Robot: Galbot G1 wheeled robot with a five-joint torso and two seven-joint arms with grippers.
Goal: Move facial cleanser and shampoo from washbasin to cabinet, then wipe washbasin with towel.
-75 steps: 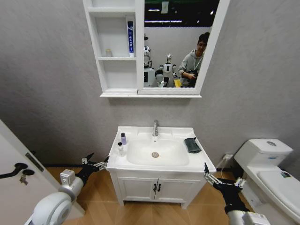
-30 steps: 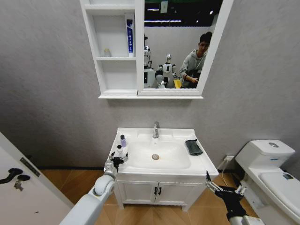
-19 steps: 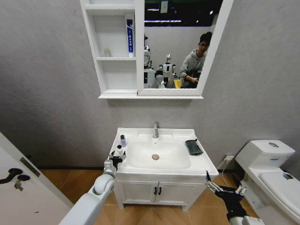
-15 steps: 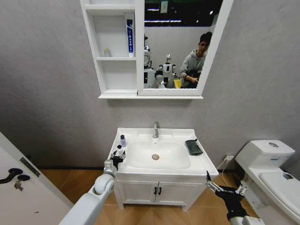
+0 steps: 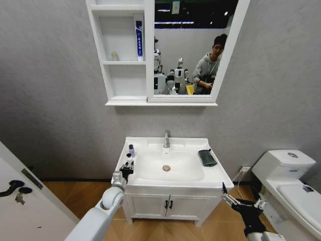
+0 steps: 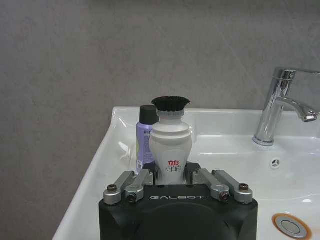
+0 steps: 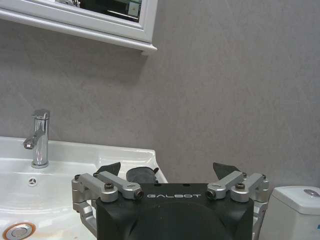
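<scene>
The washbasin (image 5: 195,143) carries two small bottles on its left rim. My left gripper (image 5: 125,168) is shut on the white bottle with a black cap (image 6: 170,145), upright between the fingers (image 6: 139,178). The purple bottle (image 5: 131,150) stands just behind it (image 6: 145,137). I cannot tell which is the cleanser and which the shampoo. The dark towel (image 5: 206,157) lies folded on the right rim and shows past my right gripper (image 7: 166,170) as well (image 7: 141,175). That right gripper (image 5: 241,200) hangs open, low beside the vanity's right front corner. The cabinet (image 5: 107,75) hangs on the wall above.
A chrome faucet (image 5: 166,138) stands at the back of the bowl. The cabinet shelves hold a blue tube (image 5: 139,40) and a small jar (image 5: 116,56). A toilet (image 5: 288,170) stands to the right, a door with a black handle (image 5: 15,188) to the left.
The left arm has come in from beside the vanity to the white bottle and its fingers have closed around it. The camera shifted slightly early on. The right arm has stayed low.
</scene>
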